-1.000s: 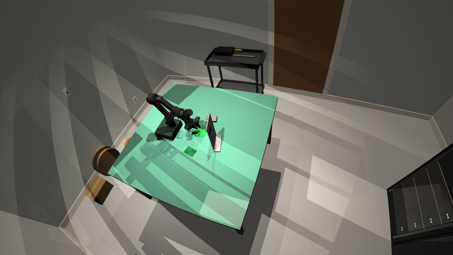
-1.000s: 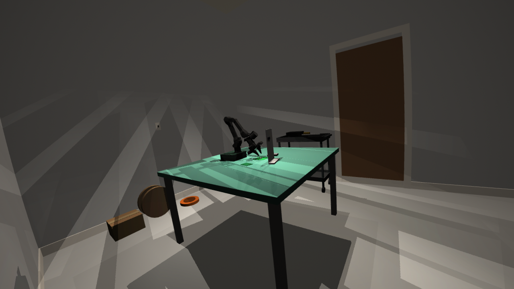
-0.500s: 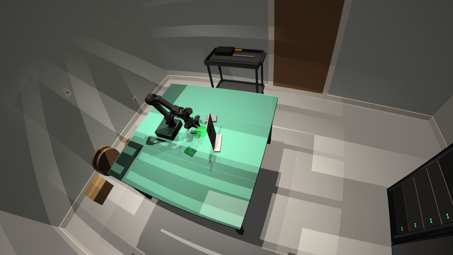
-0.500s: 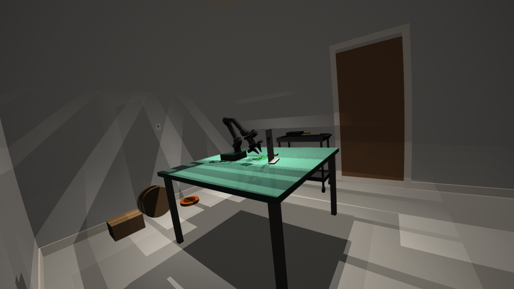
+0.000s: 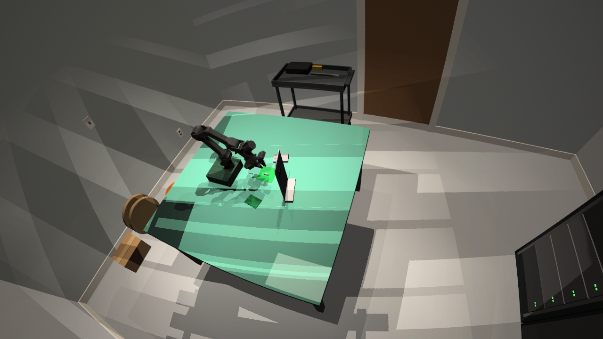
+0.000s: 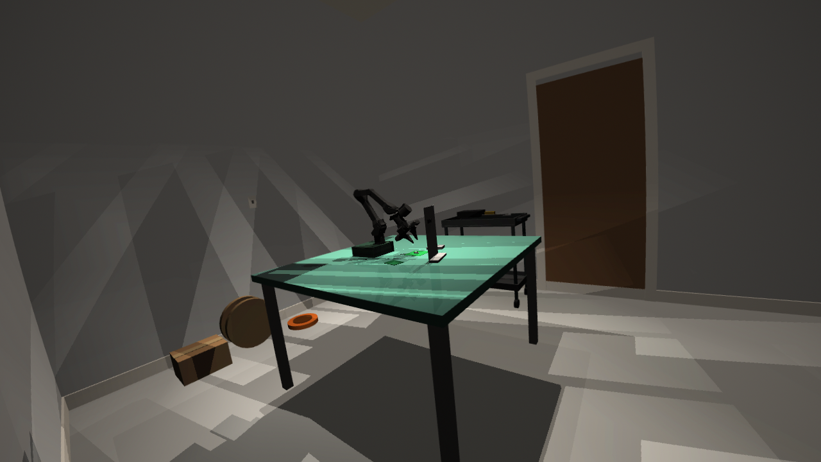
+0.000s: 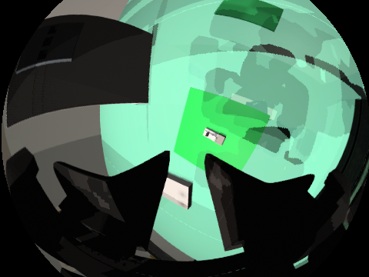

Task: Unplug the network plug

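Note:
The small pale network plug [image 7: 214,134] [image 5: 265,174] lies flat on the table inside the bright green marked square [image 7: 227,113] [image 5: 267,176] [image 6: 413,253]. My gripper [image 7: 187,156] [image 5: 256,162] [image 6: 406,231] is open and empty. It hangs above the table, lifted clear of the plug, with nothing between the fingers. The upright dark panel [image 5: 281,174] [image 6: 430,232] [image 7: 77,67] stands just beyond the square on a pale foot [image 5: 290,189] [image 7: 177,192].
A second, darker green square [image 5: 253,200] [image 7: 249,11] [image 6: 394,262] lies nearer the table's front. The arm's base [image 5: 224,172] stands left of the squares. A black cart [image 5: 313,90] stands behind the green table [image 5: 269,244]. A disc, a box and an orange ring lie on the floor at the left.

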Available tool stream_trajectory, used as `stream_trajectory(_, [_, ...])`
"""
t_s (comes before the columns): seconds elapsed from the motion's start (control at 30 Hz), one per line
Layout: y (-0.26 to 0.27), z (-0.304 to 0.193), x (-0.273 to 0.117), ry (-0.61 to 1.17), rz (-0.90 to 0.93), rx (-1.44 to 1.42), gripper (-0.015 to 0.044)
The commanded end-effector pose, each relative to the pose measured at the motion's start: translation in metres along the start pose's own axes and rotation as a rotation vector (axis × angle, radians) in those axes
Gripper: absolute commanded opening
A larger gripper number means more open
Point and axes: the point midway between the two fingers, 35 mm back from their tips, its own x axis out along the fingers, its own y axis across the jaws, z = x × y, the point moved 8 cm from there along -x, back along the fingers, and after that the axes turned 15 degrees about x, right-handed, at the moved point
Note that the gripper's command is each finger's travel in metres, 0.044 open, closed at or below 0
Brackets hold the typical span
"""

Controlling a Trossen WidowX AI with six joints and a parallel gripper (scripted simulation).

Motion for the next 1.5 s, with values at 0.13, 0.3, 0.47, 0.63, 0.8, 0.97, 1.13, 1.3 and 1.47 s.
stream_trajectory(0.13, [0.006, -0.002, -0.011, -0.001, 0.002, 0.004, 0.0156])
stream_trajectory(0.3, [0.010, -0.003, -0.018, -0.001, 0.002, 0.004, 0.0156])
stream_trajectory(0.47, [0.013, -0.003, -0.024, -0.001, 0.002, 0.003, 0.0156])
stream_trajectory(0.63, [0.015, -0.004, -0.032, -0.001, 0.002, 0.003, 0.0156])
stream_trajectory(0.8, [0.018, -0.005, -0.039, -0.001, 0.002, 0.003, 0.0156])
stream_trajectory(0.97, [0.020, -0.005, -0.047, -0.001, 0.001, 0.003, 0.0156])
stream_trajectory(1.13, [0.023, -0.006, -0.046, 0.002, 0.000, -0.006, 0.0156])
stream_trajectory(1.3, [0.033, -0.009, -0.057, 0.002, 0.002, -0.020, 0.0156])
stream_trajectory(1.47, [0.042, -0.011, -0.069, 0.002, 0.002, -0.016, 0.0156])
